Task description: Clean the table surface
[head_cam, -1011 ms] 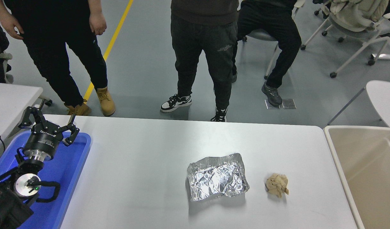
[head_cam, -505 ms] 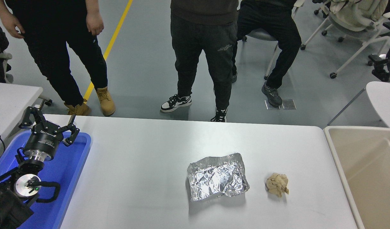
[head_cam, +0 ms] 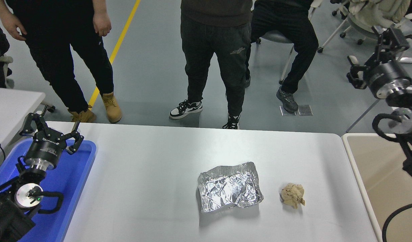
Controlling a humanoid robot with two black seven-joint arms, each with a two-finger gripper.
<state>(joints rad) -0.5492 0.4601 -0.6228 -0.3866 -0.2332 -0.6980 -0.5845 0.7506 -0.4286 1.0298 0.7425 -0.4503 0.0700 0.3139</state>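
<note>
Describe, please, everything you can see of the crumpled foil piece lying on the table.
The foil piece is a silvery, shiny sheet, heavily creased, shaped like a shallow tray with raised, bent edges along its far and left sides. It lies flat on the white table surface, right of centre and toward the near edge, casting a shadow in front. A tan crumpled paper ball sits apart to its right. Nothing but the table touches it, and no gripper is near.

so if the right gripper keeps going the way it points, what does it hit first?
Likely nothing on the table surface: the right gripper points up and away, toward a white office chair on the floor beyond. Depth is unclear.
</note>
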